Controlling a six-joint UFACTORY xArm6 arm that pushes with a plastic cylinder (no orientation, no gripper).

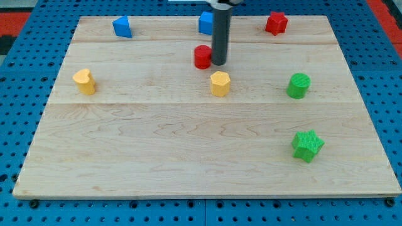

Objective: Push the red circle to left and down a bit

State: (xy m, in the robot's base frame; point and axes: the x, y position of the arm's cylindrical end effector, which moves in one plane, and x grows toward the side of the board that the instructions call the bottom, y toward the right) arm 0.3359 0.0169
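Small red round block, cylinder shape, plastic-looking (202,56): stands upright on pale wooden surface (188,144), flat top facing up. Lies in upper half of surface, near middle across view's width. Right flank not hidden behind my tip (218,63), which touches it or sits just beside it on view's right.

My rod (220,31) ran out past the view's top edge, covering much of the blue block (205,23) behind it, whose shape I could not tell; the red circle (201,56) showed unobstructed beside it.
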